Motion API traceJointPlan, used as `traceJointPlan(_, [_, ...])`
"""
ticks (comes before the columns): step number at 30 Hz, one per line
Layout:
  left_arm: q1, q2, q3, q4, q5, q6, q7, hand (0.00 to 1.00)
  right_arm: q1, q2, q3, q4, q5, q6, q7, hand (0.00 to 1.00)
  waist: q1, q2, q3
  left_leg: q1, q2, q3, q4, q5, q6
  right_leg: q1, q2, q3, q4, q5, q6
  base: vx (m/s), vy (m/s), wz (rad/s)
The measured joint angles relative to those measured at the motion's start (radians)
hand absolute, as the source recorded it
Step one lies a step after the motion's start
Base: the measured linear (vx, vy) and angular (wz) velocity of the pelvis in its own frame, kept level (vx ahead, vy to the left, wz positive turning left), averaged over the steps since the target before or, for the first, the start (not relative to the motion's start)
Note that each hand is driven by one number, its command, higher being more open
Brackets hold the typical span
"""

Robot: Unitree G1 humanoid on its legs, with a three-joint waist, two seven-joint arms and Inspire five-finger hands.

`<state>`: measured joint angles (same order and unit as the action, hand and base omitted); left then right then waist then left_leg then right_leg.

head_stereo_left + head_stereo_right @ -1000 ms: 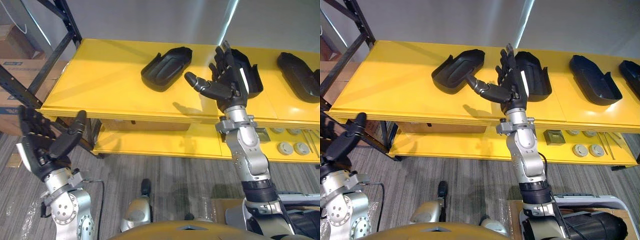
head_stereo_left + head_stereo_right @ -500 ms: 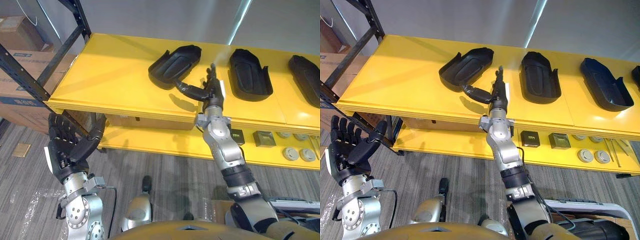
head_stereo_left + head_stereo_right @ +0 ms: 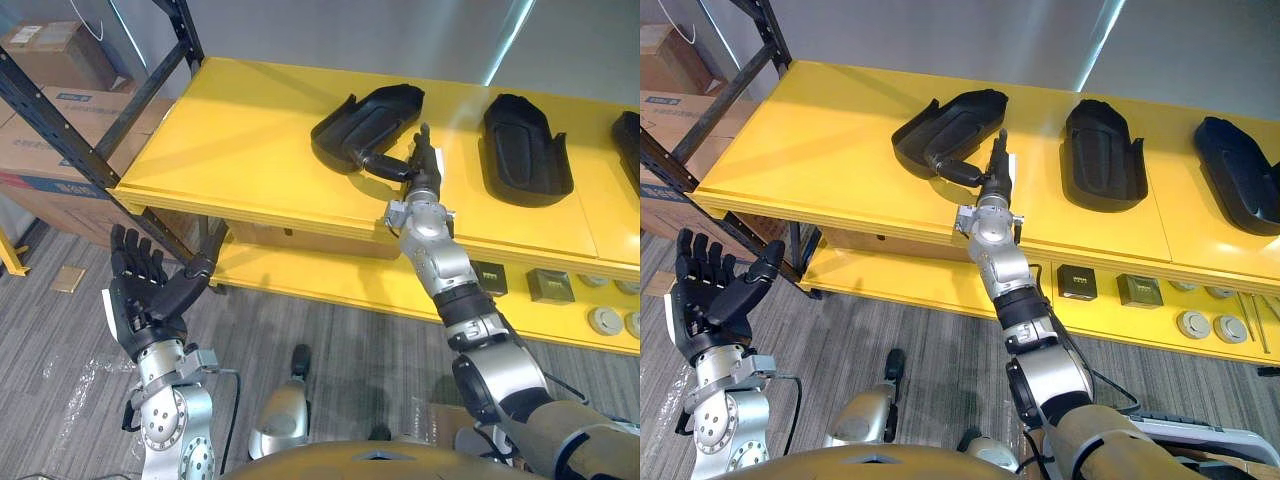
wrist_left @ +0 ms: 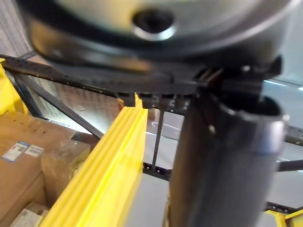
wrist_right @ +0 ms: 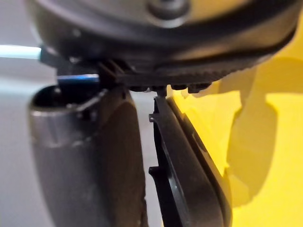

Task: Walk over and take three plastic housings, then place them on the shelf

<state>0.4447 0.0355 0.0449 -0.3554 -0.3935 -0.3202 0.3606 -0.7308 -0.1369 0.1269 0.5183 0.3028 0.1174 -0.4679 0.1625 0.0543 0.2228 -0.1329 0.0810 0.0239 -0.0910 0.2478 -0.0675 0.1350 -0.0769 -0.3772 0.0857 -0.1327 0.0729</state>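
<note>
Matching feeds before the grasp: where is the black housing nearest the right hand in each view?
Left eye view: housing upper centre on the yellow shelf, just left of the right hand.
Right eye view: upper centre-left.
Right wrist view: its dark rim beside the thumb.
Left wrist view: a yellow beam and cardboard boxes.
Shared landmark: the right hand's thumb by the housing's near end.

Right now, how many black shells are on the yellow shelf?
3: left housing by the right hand, middle housing, right housing at the view's edge. More may lie beyond.
</note>
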Motion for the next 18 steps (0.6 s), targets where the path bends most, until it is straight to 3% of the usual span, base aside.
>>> traceJointPlan(13, [-0.075,0.008,-0.009,0.029,-0.041,-0.004,0.018,1.00,-0.200,-0.117,-0.001,0.206,0.039,-0.089,0.117,1.00,0.003,0.045,0.065,-0.025,0.003,-0.028,0.000,0.013,0.002,-0.012,0.005,-0.024,0.002,0.002,0.002,-0.01,-0.020,0.05])
traceJointPlan(18, [-0.113,0.026,-0.049,0.089,-0.042,-0.004,0.021,1.00,-0.263,-0.158,0.000,0.274,0.038,-0.110,0.174,1.00,0.020,0.055,0.078,-0.034,0.005,-0.033,0.001,0.013,0.002,-0.011,0.009,-0.029,0.002,0.002,0.002,0.01,-0.027,0.03])
